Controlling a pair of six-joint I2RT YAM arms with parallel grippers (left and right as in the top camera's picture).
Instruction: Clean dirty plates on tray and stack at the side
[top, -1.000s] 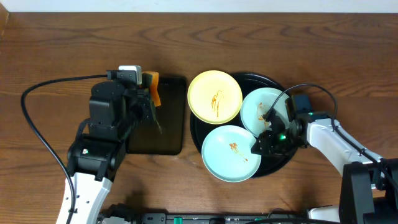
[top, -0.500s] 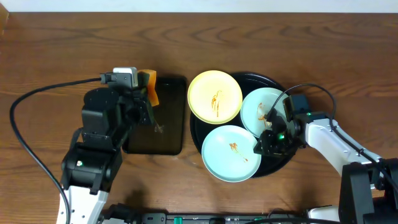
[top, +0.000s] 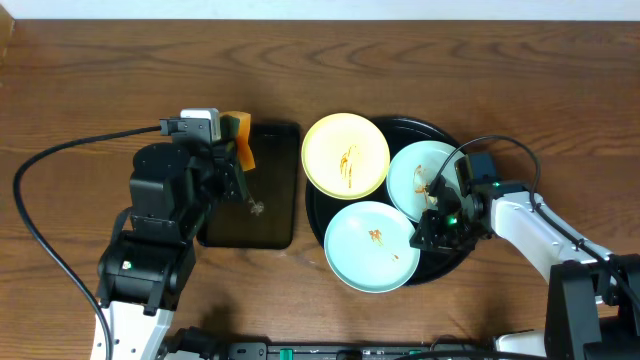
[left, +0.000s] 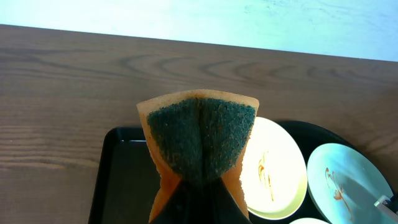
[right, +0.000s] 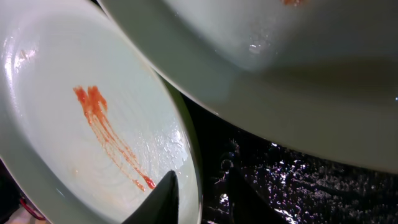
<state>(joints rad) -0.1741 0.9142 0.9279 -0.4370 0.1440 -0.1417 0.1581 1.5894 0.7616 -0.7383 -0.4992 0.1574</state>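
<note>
**Sponge pinched on the left, right end effector at a plate rim**

We are pinching a folded orange-and-green sponge (left: 200, 140) in our left end effector (left: 199, 193), above the rectangular black tray (top: 262, 205). The pale yellow plate (top: 345, 153) is lying to its right. Our right end effector (top: 420, 232) is sitting at the rim of the nearer mint-blue plate (top: 368, 247), with one finger (right: 163, 196) on its smeared face. We cannot tell whether it is clamped. The second mint-blue plate (top: 420, 175) is lying just beyond it. All three plates are resting on the round black tray (top: 445, 135).

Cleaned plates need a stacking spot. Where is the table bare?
Bare table: the far-right corner beyond the round tray, and the far-left stretch outside the cable. Crowded: the round tray, filled by three plates with the right gripper at one rim; the rectangular tray, beneath the left gripper and sponge.
</note>
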